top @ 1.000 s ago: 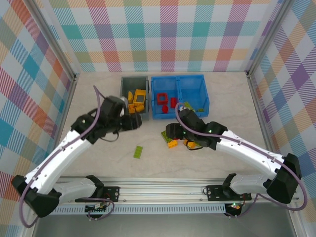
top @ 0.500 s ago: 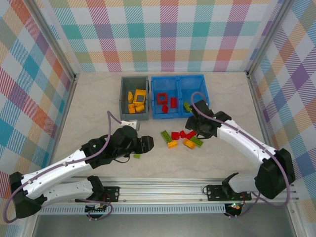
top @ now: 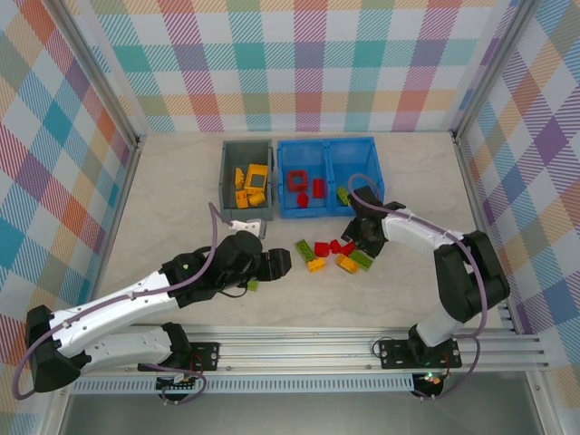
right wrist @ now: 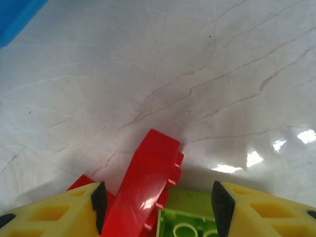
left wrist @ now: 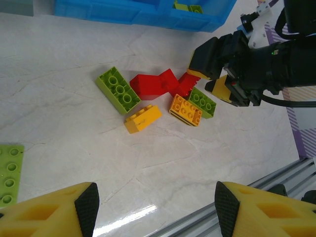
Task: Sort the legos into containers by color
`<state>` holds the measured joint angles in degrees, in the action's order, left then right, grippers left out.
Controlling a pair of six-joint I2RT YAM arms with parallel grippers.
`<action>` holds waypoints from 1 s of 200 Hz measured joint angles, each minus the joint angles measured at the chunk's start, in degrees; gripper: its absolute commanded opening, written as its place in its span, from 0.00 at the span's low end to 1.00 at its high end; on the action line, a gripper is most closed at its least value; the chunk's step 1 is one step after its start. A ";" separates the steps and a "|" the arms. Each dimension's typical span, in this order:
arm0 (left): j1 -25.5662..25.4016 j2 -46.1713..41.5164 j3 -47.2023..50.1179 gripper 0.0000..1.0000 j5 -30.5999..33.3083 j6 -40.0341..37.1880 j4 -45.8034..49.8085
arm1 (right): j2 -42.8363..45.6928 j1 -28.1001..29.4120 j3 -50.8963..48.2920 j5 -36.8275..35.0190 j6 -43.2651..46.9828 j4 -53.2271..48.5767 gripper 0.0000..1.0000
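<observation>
Closing squarely matters here: the right claw point(right wrist: 158, 200) stands released astride a tilted red brick point(right wrist: 148, 182) in the loose heap on the worktop point(top: 181, 199), one pad near it, the other apart. I'd centre it before clenching, or the green brick point(right wrist: 182, 228) touching it may shift. The left claw point(left wrist: 153, 202) hangs released and empty near a flat green plate point(left wrist: 10, 173). Loose, I count two green bricks, two yellow-orange, two or three red (hard to separate), plus that plate. The grey bin point(top: 227, 172) holds about five yellow pieces. The blue bin point(top: 326, 141) has three red in one compartment and roughly two green in the other.
</observation>
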<state>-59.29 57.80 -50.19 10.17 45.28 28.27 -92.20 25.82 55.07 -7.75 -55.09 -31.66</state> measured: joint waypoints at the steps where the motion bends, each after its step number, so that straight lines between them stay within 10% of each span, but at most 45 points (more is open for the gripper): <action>1: 0.00 0.02 0.00 0.65 0.00 0.00 0.00 | -0.11 0.00 0.00 0.00 0.00 0.11 0.59; 98: -0.33 0.66 -0.57 0.65 0.04 -0.02 0.04 | -3.63 -0.26 -0.02 0.98 -0.83 5.46 0.20; 200: -0.33 -3.96 -5.97 0.66 9.51 -0.07 5.62 | 8.07 13.99 7.28 -10.45 9.25 3.80 0.19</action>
<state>-59.61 53.84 -56.16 19.68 45.21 33.89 -84.14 39.81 62.35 -18.20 -45.84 -27.86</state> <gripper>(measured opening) 0.654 0.246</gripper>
